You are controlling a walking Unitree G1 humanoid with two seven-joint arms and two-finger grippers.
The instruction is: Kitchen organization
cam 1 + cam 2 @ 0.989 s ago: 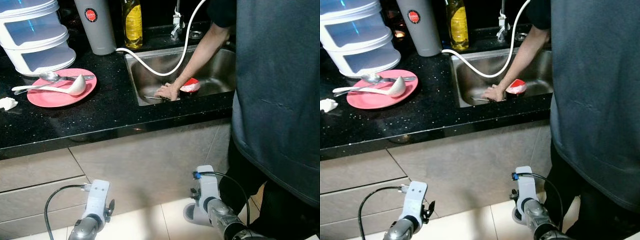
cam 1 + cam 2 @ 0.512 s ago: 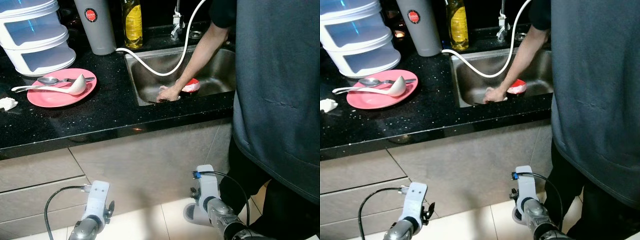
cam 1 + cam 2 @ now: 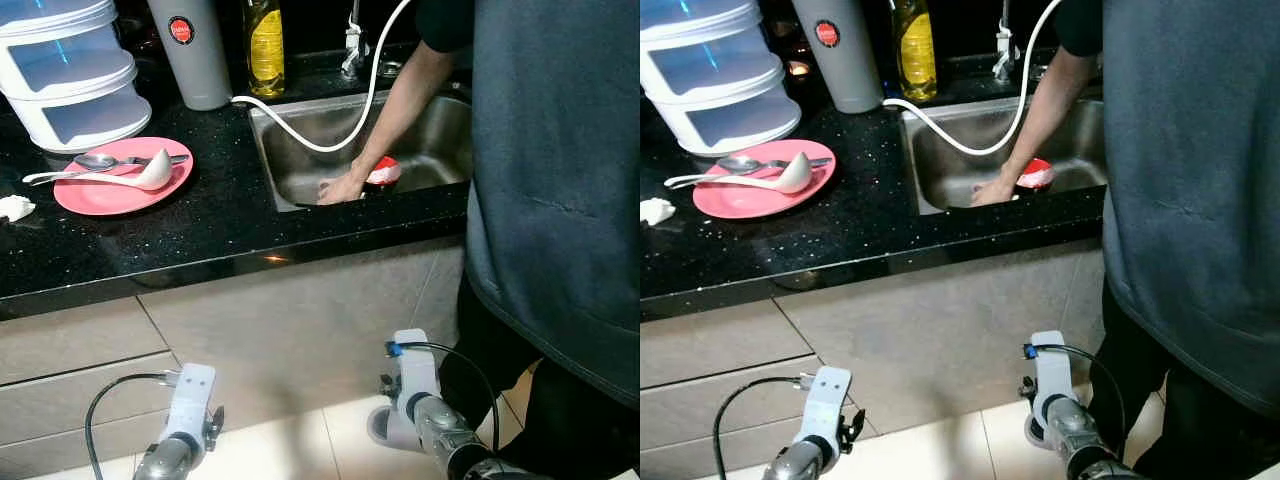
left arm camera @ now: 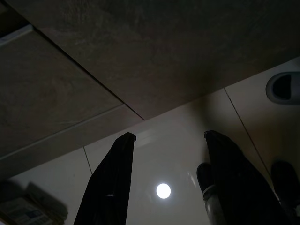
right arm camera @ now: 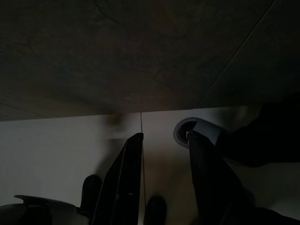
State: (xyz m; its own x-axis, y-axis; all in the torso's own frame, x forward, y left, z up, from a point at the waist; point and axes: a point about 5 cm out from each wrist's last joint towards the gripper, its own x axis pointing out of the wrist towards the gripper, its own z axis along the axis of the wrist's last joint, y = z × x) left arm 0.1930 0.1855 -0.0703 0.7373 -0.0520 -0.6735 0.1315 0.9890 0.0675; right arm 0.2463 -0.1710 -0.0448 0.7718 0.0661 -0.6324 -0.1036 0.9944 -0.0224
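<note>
While grippers hang — person [image 3: 550,170] blocks sink [image 3: 300,135].

One plate [image 3: 100,190], two spoons [image 3: 110,160]

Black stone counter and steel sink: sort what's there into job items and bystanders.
Job items: round pink plate, white ladle, steel spoon, red-and-white bowl in the steel sink.

Bystanders: yellow oil bottle, grey cylindrical jug, stacked white containers, white hose.
</note>
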